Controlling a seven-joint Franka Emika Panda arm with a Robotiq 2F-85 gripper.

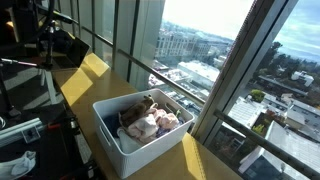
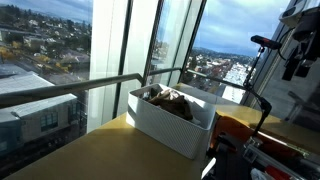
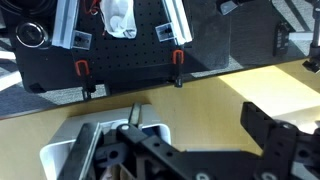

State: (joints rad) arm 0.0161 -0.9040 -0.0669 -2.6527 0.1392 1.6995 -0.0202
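Observation:
In the wrist view my gripper [image 3: 180, 140] is open, its black fingers spread wide with mostly bare wooden tabletop [image 3: 200, 95] between them. It holds nothing. A white plastic bin [image 3: 70, 140] sits just under the left finger, with only its corner showing. In both exterior views the white bin [image 1: 125, 145] [image 2: 165, 125] stands on the wooden table by the window. It is filled with soft brown, pink and white items [image 1: 150, 120]. Dark arm parts [image 2: 295, 50] show at the upper right of an exterior view; the fingers cannot be made out there.
Tall windows with metal frames [image 1: 225, 80] and a rail [image 2: 100, 85] run close behind the bin. A black perforated board [image 3: 130, 50], fixed with red clamps [image 3: 177, 58], carries white objects at the table's edge. Dark equipment and cables [image 1: 40, 50] stand nearby.

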